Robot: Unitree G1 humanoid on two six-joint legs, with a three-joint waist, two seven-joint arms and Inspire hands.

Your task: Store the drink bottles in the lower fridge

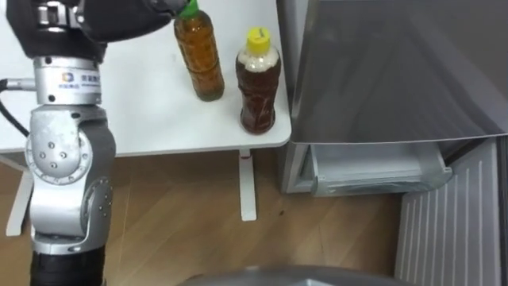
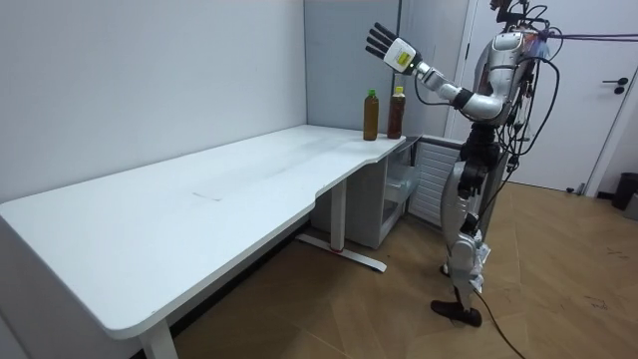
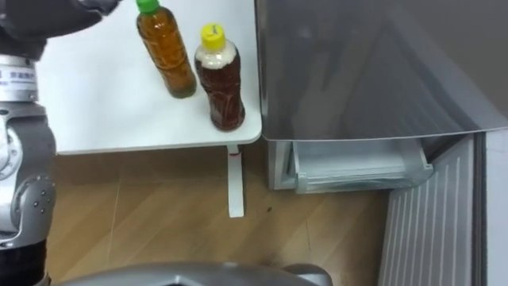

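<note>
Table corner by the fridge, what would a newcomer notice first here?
Two bottles of brown drink catch the eye first: the green-capped bottle and the yellow-capped bottle stand upright side by side at the corner of the white table, beside the grey fridge. Next comes the robot's left hand, raised open above them. Lower down, the lower fridge stands open.

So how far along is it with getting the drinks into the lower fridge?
Done: the lower fridge looks open already. In hand: nothing yet; the left robot hand hovers open above the bottles. Left: both the green-capped bottle and the yellow-capped bottle stand on the table beside it, so each must be picked up and put inside.
</note>
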